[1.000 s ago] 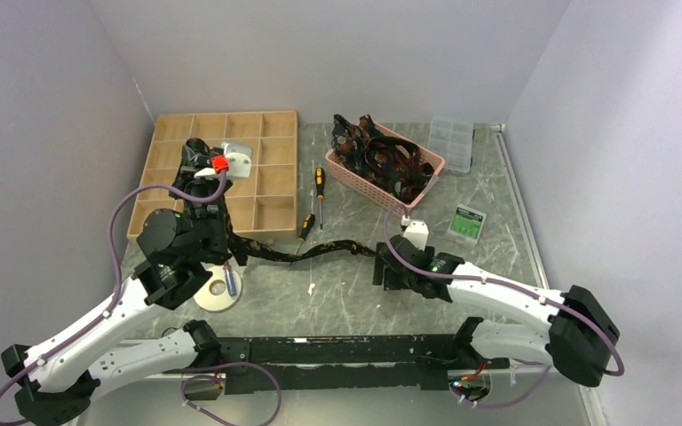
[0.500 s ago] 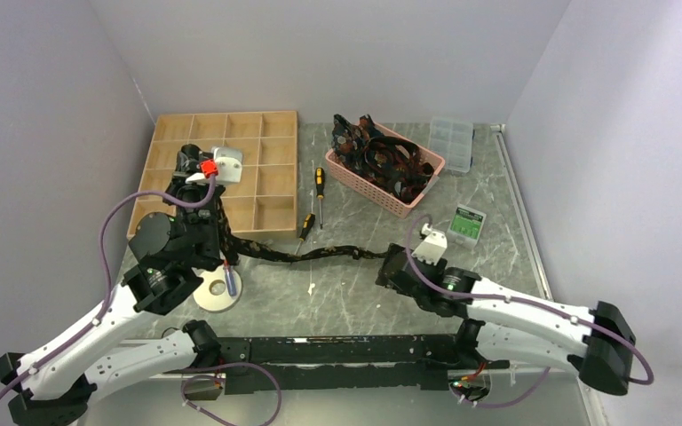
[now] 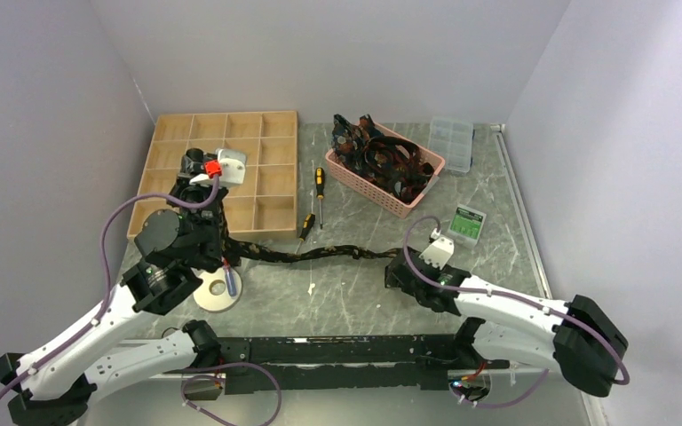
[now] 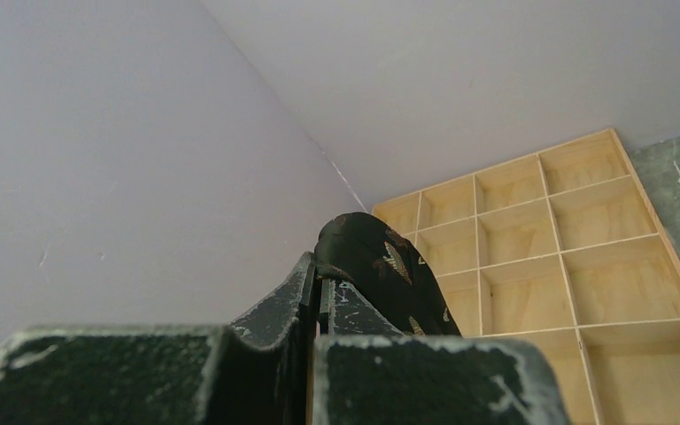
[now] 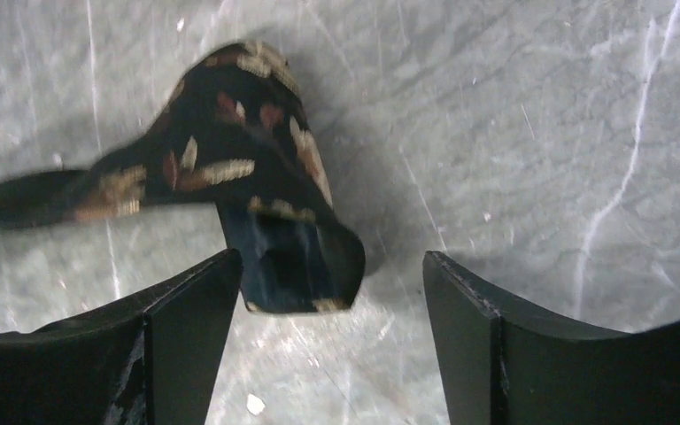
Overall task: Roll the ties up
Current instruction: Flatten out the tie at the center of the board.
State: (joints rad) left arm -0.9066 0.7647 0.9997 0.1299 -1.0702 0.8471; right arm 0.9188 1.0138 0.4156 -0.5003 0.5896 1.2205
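veined grey tabletop (image 3: 355, 297), left tool (image 4: 317, 285) clamped on leaf-patterned black tie (image 4: 382, 264), right tool (image 5: 332, 266) apart

Both arms (image 3: 89, 335) have white links (image 3: 506, 297), black joints (image 3: 586, 342), purple cables (image 3: 104, 257); left hand (image 4: 319, 285) and right hand (image 5: 329, 266) are scuffed black.

Left wrist view: only a fold of the tie (image 4: 367, 266) shows above the pressed-together tips of the left pincer (image 4: 317, 288); the rest is blocked by the pincer body. Near cells of the tray (image 4: 620, 283) are cut by the lower edge.

Right wrist view: tie blurred, runs off the left edge. Right pincer (image 5: 332, 261) fingers cut at the bottom edge.

Top view: both pincers' fingertips hidden under their wrists. Tie goes out of sight beneath the left arm. Heap of ties (image 3: 382, 160) in the basket (image 3: 368, 191): count cannot be told. Packet (image 3: 467, 223) print too small to read, possibly a label.
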